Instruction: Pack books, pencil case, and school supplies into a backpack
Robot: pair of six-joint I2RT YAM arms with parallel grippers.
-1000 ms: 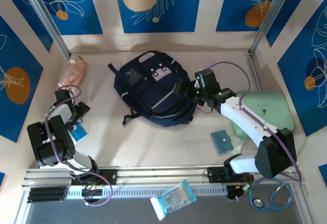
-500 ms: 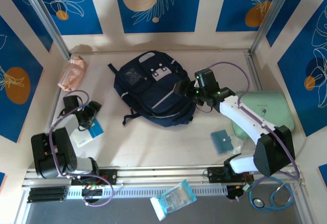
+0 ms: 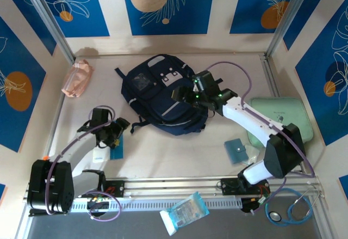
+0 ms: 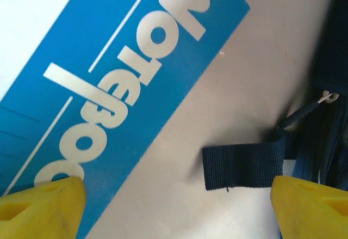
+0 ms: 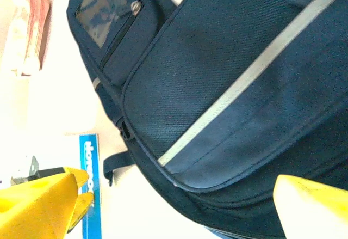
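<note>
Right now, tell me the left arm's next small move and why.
Probably lower the left gripper onto the blue notebook at its edge and close. Its jaws stand open above the cover, holding nothing, and the backpack lies right beside it.

The big dark blue backpack [image 3: 157,100] lies flat in the middle of the table [image 3: 163,157], and the right gripper [image 3: 179,95] hangs over its right side. The left gripper [image 3: 118,129] is just beside the bag's lower left strap, above a blue and white notebook [image 3: 115,145]. The pink pencil case [image 3: 76,78] sits by the left wall, a teal square pad [image 3: 235,151] and a mint-green case [image 3: 280,116] lie on the right, and a wrapped packet [image 3: 185,212] and a stethoscope [image 3: 291,209] lie at the front.
</note>
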